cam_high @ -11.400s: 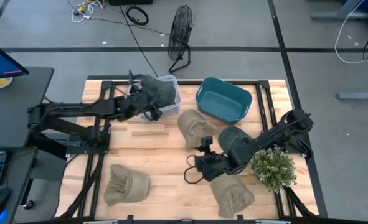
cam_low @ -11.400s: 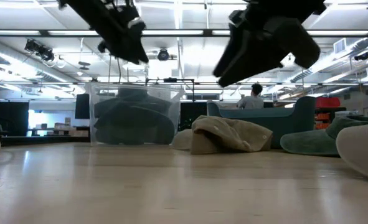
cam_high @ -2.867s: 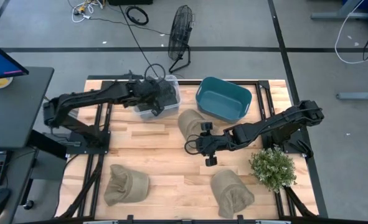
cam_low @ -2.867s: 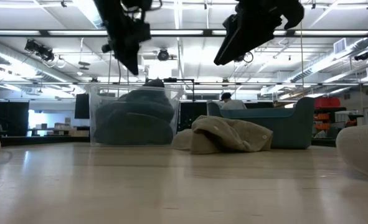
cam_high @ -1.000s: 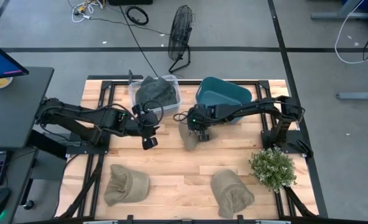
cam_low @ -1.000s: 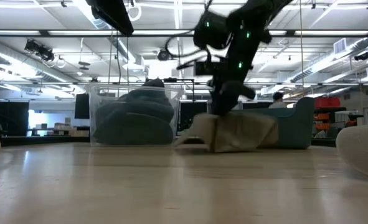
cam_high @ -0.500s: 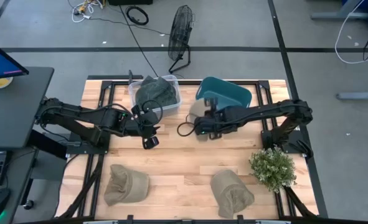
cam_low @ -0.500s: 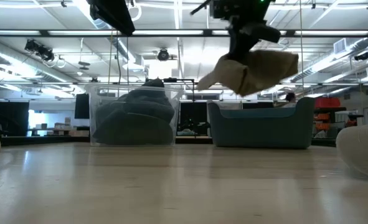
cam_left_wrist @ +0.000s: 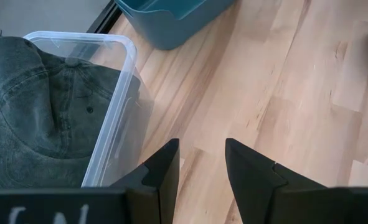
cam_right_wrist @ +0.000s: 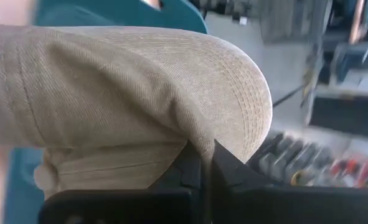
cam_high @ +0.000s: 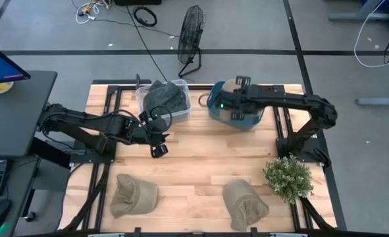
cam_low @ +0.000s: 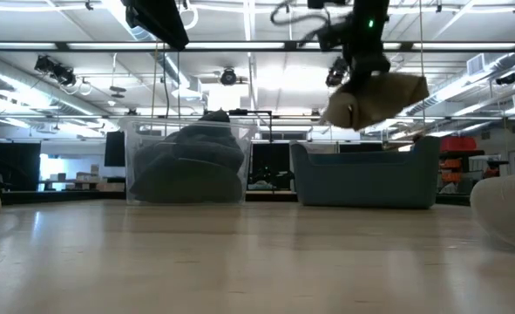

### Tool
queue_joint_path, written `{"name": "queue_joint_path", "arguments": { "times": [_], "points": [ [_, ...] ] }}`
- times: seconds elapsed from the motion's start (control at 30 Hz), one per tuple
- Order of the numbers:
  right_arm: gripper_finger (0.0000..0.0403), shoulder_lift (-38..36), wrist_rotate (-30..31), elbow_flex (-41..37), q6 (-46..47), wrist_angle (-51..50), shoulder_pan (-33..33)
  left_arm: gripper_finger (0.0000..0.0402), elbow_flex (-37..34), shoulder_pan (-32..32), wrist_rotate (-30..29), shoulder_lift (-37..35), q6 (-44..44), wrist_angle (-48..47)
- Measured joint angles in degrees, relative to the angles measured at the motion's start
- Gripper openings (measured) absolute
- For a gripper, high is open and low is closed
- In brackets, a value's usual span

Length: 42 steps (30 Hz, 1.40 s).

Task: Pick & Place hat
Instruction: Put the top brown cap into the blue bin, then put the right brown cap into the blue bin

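Observation:
A tan hat (cam_low: pixel 375 98) hangs above the teal bin (cam_high: pixel 241 116), with my right gripper (cam_right_wrist: pixel 202 163) shut on it; from above the tan hat (cam_high: pixel 228 83) shows over the bin's far left part. My left gripper (cam_left_wrist: pixel 199 167) stands open over bare wood, near the clear bin (cam_high: pixel 181 105) that holds dark green hats (cam_left_wrist: pixel 40 112). Its fingers have nothing between them. My right gripper pinches the tan hat's cloth between its two fingers, beside the row-stitched brim (cam_right_wrist: pixel 193 140). One layer or several, I cannot tell. The hat hangs below the fingers (cam_low: pixel 359 65), lifted clear of the table and above the teal bin's rim (cam_low: pixel 362 150).
Two more tan hats lie near the front edge, one on the left (cam_high: pixel 133 195) and one on the right (cam_high: pixel 245 204). A potted plant (cam_high: pixel 288 178) stands at the right. Bare wood lies in the table's middle.
My right gripper has lifted the tan hat off the table and carried it up and toward the far edge, over the teal bin. The hat lay crumpled on the wood a second ago and now hangs clear.

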Motion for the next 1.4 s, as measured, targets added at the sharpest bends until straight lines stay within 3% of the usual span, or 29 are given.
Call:
{"name": "queue_joint_path", "arguments": {
  "times": [0.13, 0.23, 0.53, 0.67, 0.8, 0.97, 1.17, 1.4],
  "points": [
    [0.0005, 0.1, -1.2, -5.0, -4.6, 4.3, -6.1, 0.0135, 0.0, 0.0, 0.0, 0.0, 0.0, 0.0],
    [0.0004, 0.1, 3.7, -9.2, -13.1, 10.2, -8.3, 0.0135, 0.0, 0.0, 0.0, 0.0, 0.0, 0.0],
    [0.0004, 0.1, 5.0, -22.2, -50.3, 34.0, -8.4, 0.0135, 0.0, 0.0, 0.0, 0.0, 0.4, 0.0],
    [0.0005, 0.1, 5.0, -26.6, -58.1, 38.6, -8.4, 0.0135, 0.0, 0.0, 0.0, 0.0, 0.5, 0.0],
    [0.0015, 0.1, 1.3, -29.1, -57.8, 38.5, -8.4, 0.0135, 0.0, 0.0, 0.0, 0.0, 0.5, 0.0],
    [0.0045, 0.1, -4.2, -29.8, -51.1, 38.7, -8.4, 0.0135, 0.0, 0.0, 0.0, 0.0, 0.5, 0.0],
    [0.0093, 0.1, -5.0, -29.8, -45.3, 38.6, -8.3, 0.0135, 0.0, 0.0, 0.0, 0.0, 0.5, 0.0],
    [0.0139, -3.6, -1.1, -29.9, -41.3, 36.1, -4.3, 0.0135, 0.0, 0.0, 0.0, 0.0, 0.5, -0.1]
  ]
}}
